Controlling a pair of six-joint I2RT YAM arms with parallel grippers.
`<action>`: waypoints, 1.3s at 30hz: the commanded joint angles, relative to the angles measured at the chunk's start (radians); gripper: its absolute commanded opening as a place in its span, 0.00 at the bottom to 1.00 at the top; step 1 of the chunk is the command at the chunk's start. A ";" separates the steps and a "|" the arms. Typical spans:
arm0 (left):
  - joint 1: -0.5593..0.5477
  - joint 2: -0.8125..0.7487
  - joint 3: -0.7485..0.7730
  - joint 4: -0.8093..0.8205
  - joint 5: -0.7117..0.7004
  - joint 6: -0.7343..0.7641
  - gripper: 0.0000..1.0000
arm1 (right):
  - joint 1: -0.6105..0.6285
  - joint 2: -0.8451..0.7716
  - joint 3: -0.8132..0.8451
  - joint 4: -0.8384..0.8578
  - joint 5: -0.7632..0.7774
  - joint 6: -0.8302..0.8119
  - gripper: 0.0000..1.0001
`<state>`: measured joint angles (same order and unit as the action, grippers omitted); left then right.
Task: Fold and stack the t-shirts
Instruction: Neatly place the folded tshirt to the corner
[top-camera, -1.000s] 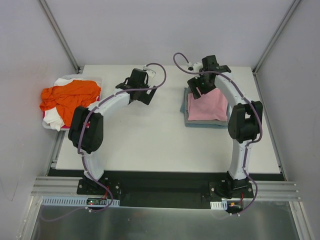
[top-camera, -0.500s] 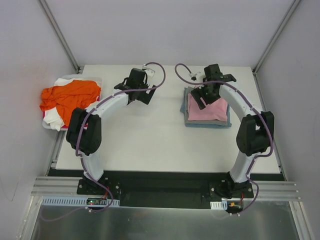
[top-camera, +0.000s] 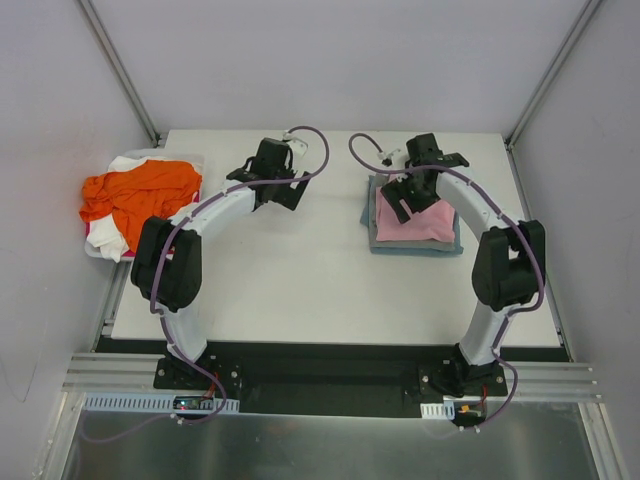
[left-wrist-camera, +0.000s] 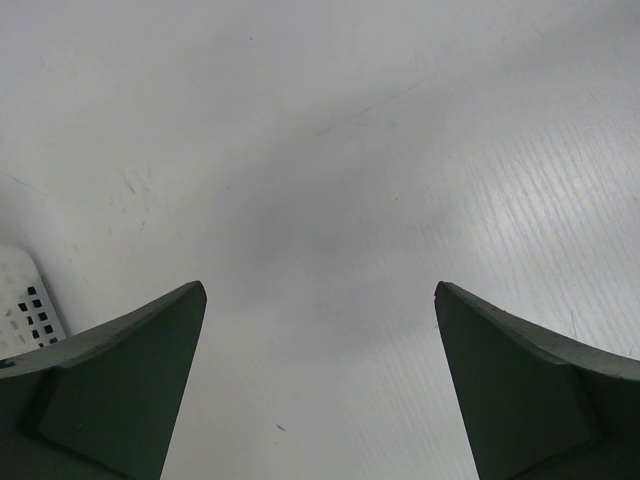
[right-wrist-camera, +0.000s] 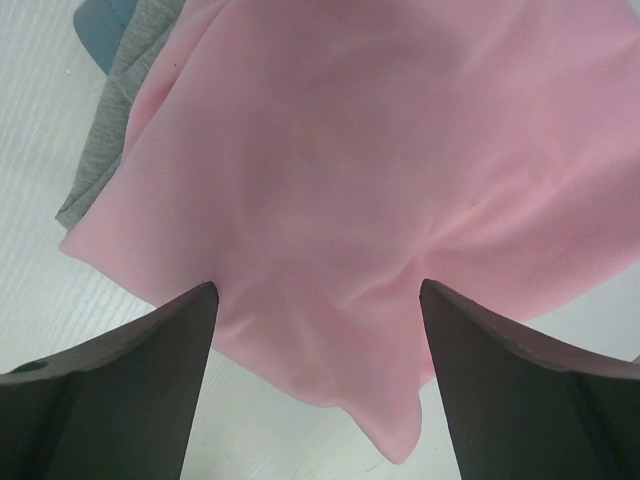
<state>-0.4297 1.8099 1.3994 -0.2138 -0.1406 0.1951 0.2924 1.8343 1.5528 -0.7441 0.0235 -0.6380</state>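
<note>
Pink t-shirt (top-camera: 428, 224) folded flat and slightly rumpled on top of grey t-shirt (right-wrist-camera: 100, 165), right rear of desk (top-camera: 300, 270), long side running left-right. Right hand (right-wrist-camera: 318, 300) spread open above it. Left hand (left-wrist-camera: 320, 300) released over desk.

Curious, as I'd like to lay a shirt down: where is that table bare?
The middle of the table is bare, from the left gripper across to the folded stack and down to the near edge. Crowded: the left edge, where the orange t-shirt fills a basket, and far right, where the right gripper hangs over the stack.
</note>
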 joint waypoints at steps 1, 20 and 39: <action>0.011 -0.044 -0.008 0.024 -0.008 0.000 0.99 | -0.004 0.026 -0.002 0.022 0.013 -0.006 0.86; 0.016 -0.066 -0.033 0.027 -0.005 0.004 0.99 | -0.097 0.290 0.122 -0.035 -0.103 -0.046 0.88; 0.016 -0.090 -0.043 0.027 -0.002 0.001 0.99 | -0.176 0.083 -0.258 0.069 -0.056 -0.088 0.88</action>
<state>-0.4236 1.7924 1.3682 -0.2054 -0.1398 0.1947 0.1539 1.9057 1.3907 -0.5716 -0.0925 -0.7132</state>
